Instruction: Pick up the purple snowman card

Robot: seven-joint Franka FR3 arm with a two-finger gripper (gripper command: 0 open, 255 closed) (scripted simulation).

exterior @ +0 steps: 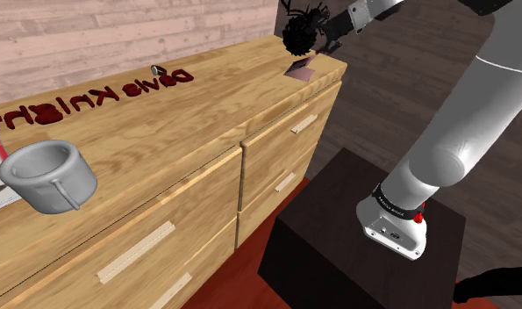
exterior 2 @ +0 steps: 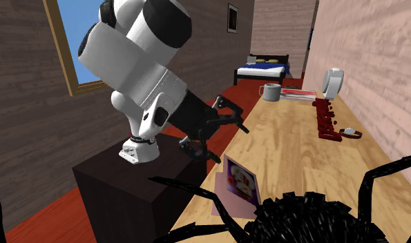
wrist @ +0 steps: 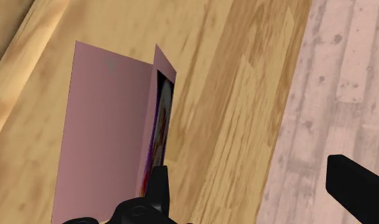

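Though folded, snowman card (exterior 2: pixel 240 181) rests with one leaf flat, long axis horizontal.

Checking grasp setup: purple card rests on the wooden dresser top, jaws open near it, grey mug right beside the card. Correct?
One error: the grey mug is not beside the card. It sits at the opposite end of the dresser top, with the dark red letters between them, as the shoulder view shows. The rest holds.
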